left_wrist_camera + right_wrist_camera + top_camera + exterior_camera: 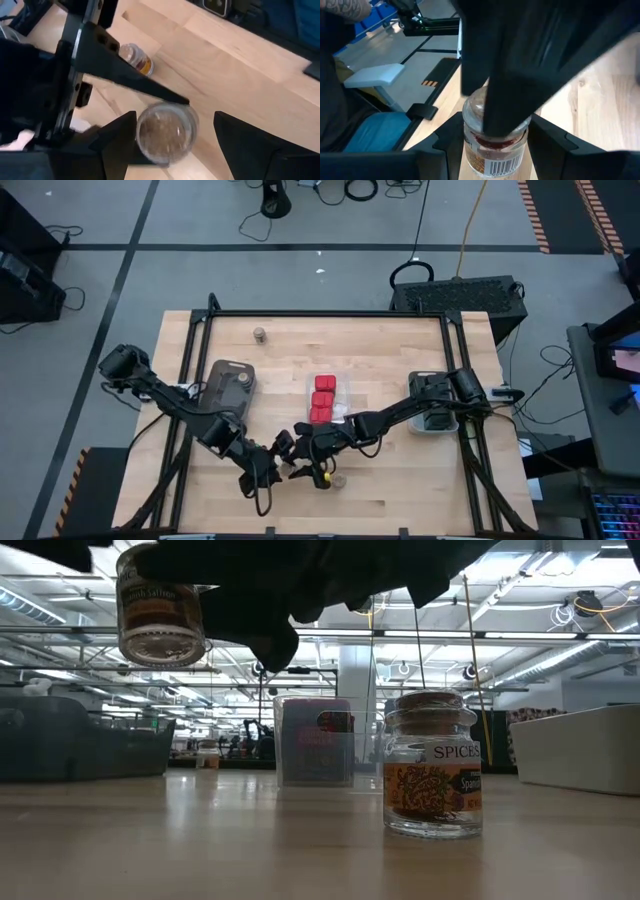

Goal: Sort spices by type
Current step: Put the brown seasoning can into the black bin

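standing spice jar [432,765] closest, table front | second jar [160,602] lifted at 10 o'clock, pinched by right gripper [490,137] | left gripper [175,145] open around it | handoff fumble could drop it

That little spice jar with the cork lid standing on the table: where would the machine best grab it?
Probably around the glass body of the spice jar, just below its cork lid, coming straight down from above. It stands upright, its round sides suit two fingers, and the table around it looks free.
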Tool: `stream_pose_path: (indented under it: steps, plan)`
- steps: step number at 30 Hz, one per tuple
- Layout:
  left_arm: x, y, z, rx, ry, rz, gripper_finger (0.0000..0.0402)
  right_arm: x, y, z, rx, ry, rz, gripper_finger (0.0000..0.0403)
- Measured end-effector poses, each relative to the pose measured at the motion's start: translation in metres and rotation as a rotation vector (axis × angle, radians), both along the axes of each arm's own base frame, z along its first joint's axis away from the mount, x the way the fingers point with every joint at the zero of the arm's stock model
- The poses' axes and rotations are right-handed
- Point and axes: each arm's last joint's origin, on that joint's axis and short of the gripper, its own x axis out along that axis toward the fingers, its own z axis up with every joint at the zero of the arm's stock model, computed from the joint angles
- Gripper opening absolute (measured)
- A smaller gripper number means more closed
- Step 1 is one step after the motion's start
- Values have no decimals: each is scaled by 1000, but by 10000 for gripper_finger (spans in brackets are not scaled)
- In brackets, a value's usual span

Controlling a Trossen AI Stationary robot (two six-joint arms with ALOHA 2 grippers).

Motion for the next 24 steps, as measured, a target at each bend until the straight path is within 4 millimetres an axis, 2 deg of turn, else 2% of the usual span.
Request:
stream_pose_path:
  steps: [11,24]
  plan:
    - [4,0,-4,26,-11,-23,272,0,0,-1,-2,7,0,162]
    - [10,6,-8,-39,36,-5,272,-1,1,-2,-6,20,4,162]
